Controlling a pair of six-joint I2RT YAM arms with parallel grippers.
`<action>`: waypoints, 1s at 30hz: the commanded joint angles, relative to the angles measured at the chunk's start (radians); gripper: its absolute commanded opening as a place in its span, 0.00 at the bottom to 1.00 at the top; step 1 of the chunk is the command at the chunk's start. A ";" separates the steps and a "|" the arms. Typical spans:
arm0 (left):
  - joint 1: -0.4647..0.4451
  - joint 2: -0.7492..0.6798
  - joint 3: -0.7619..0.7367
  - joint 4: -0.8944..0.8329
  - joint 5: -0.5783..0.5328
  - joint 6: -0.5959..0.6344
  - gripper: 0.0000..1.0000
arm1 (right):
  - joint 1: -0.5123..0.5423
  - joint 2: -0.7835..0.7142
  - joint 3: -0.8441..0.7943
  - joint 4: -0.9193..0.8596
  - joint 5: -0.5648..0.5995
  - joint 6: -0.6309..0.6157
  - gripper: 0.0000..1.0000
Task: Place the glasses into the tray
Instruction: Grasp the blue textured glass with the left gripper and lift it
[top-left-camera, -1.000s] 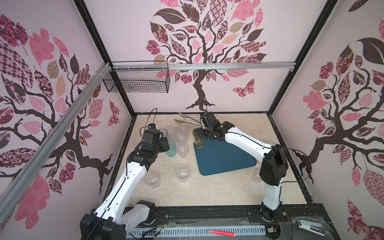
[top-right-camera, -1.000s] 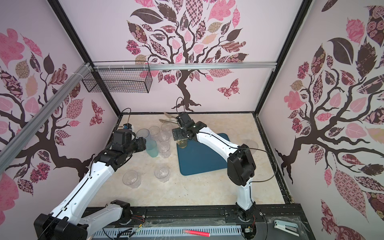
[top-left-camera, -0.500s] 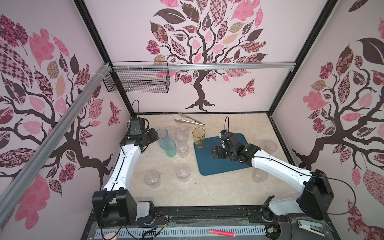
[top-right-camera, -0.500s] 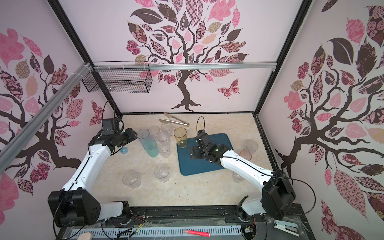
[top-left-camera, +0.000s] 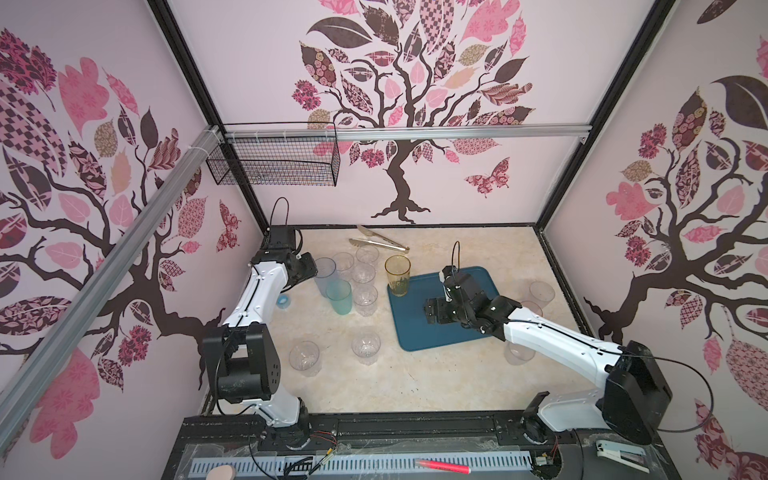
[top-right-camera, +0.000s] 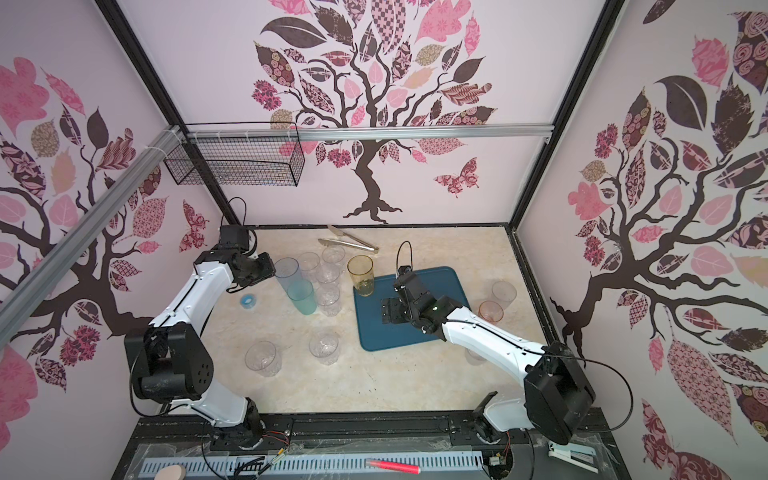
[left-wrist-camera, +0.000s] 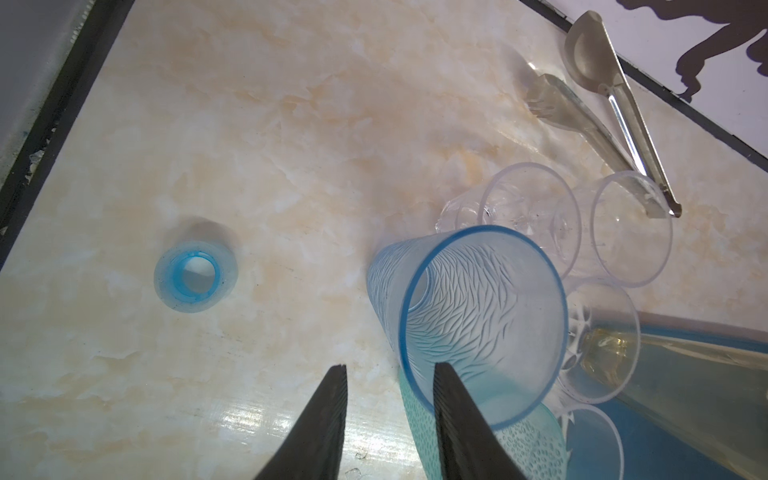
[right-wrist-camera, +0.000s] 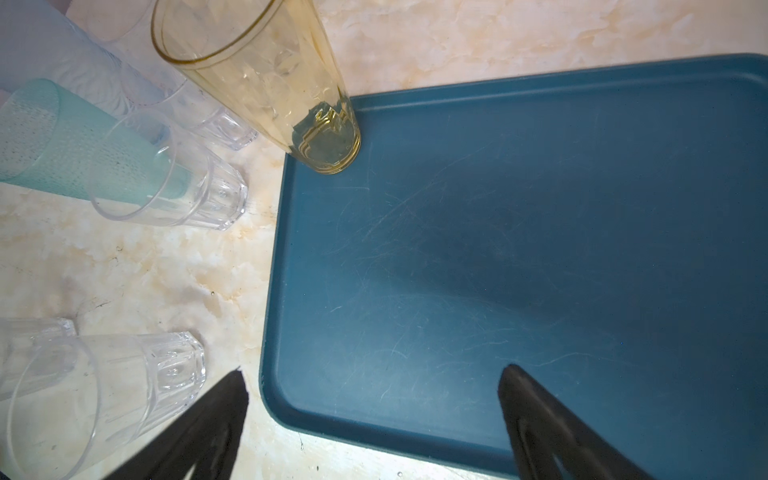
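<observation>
The dark teal tray (top-left-camera: 419, 332) (top-right-camera: 374, 334) (right-wrist-camera: 498, 249) lies right of centre. A tall amber glass (top-left-camera: 397, 280) (top-right-camera: 361, 280) (right-wrist-camera: 266, 75) stands in its far left corner. My right gripper (top-left-camera: 432, 312) (top-right-camera: 388, 312) (right-wrist-camera: 374, 372) hangs open over the tray's left part, holding nothing. My left gripper (top-left-camera: 309, 270) (top-right-camera: 270, 270) (left-wrist-camera: 390, 372) is at the rim of a tall blue glass (top-left-camera: 326, 276) (left-wrist-camera: 478, 316). It is partly open, with one finger (left-wrist-camera: 449, 399) inside the rim and one outside. A teal glass (top-left-camera: 340, 297) (right-wrist-camera: 83, 153) stands next to it, among clear glasses (top-left-camera: 365, 299).
Metal tongs (top-left-camera: 378, 243) (left-wrist-camera: 615, 104) lie at the back. A small blue ring (top-left-camera: 284, 302) (left-wrist-camera: 195, 274) sits left of the cluster. Two clear glasses (top-left-camera: 304, 357) (top-left-camera: 365, 349) stand in front. A clear glass (top-left-camera: 542, 293) and a pink one (top-right-camera: 490, 311) stand right of the tray.
My right gripper has left the amber glass in the tray's corner and drawn back over the tray. My left gripper has moved to the blue glass's rim, its jaws narrowing.
</observation>
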 joint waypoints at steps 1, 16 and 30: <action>-0.005 0.030 0.055 -0.009 -0.017 0.036 0.38 | 0.002 -0.037 -0.015 0.011 -0.005 -0.004 0.97; -0.044 0.124 0.118 0.005 -0.096 0.054 0.08 | 0.001 -0.045 -0.038 0.008 0.014 0.002 0.97; -0.048 -0.047 0.091 -0.067 -0.059 0.036 0.00 | 0.001 -0.029 -0.007 0.030 -0.064 0.049 0.97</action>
